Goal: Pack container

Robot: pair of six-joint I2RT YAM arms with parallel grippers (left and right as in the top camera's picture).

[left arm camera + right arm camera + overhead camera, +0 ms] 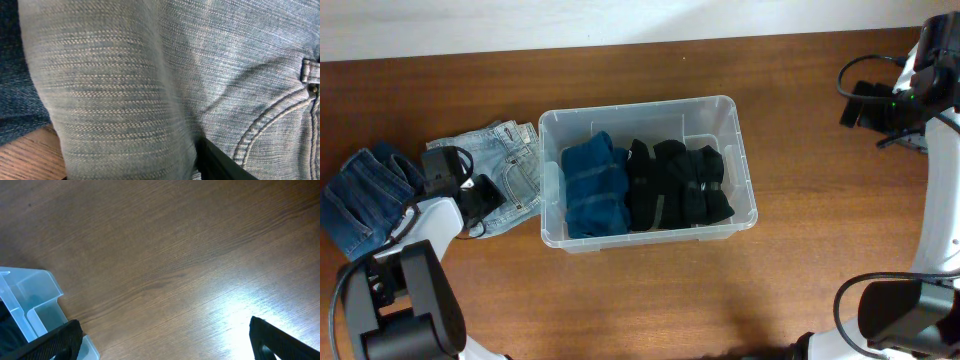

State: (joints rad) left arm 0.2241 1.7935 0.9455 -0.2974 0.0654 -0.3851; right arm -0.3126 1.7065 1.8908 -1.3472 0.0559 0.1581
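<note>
L end effector (483,196) on lt-wash jeans (516,158)

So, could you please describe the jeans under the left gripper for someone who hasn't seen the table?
Find the clear container at centre. Left of it in the overhead view lies a folded pair of jeans. It is pale, faded blue, whereas the other pair beyond it is dark blue.

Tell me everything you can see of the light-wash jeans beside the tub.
The light-wash jeans are faded pale-blue denim, folded and lying flat on the wooden table. Their right edge reaches the container's left wall, and darker jeans lie on the other side. Curved pocket stitching, a belt loop and a rivet show. The left gripper is down on their near-left part; whether it has pinched the cloth cannot be told.
</note>
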